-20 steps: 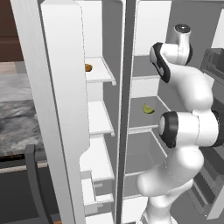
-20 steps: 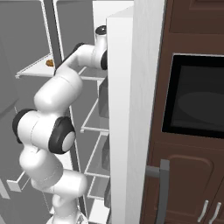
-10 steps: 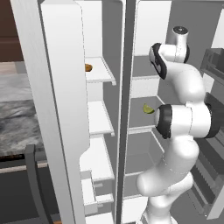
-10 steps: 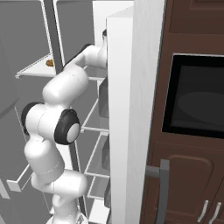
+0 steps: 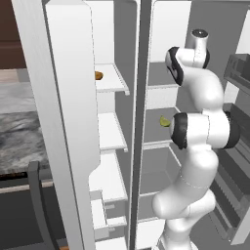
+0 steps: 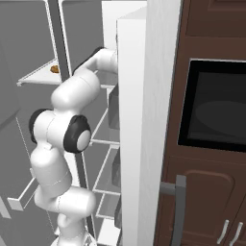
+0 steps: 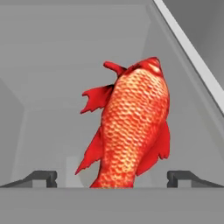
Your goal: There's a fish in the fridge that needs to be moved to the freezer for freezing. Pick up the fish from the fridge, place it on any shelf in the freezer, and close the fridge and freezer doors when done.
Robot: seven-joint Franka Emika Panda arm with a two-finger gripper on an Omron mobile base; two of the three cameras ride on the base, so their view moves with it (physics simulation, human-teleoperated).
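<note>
Gripper [image 7: 112, 177] spread wide astride the fish [image 7: 131, 127], gripping nothing.
Fingertips [image 7: 41, 177] clear of both flanks. Fish flat on a grey fridge [image 5: 205, 29] shelf, near its right edge; long axis along the gripper's line of sight, tail nearest, head farthest.

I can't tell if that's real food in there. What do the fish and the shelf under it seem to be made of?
The fish looks like scaly red-orange skin with a slight sheen: a fine scale pattern covers its body, and the fins are flat red. It is rendered, so real or plastic stays open. The shelf looks like smooth matte grey plastic, with no grain or reflections.
</note>
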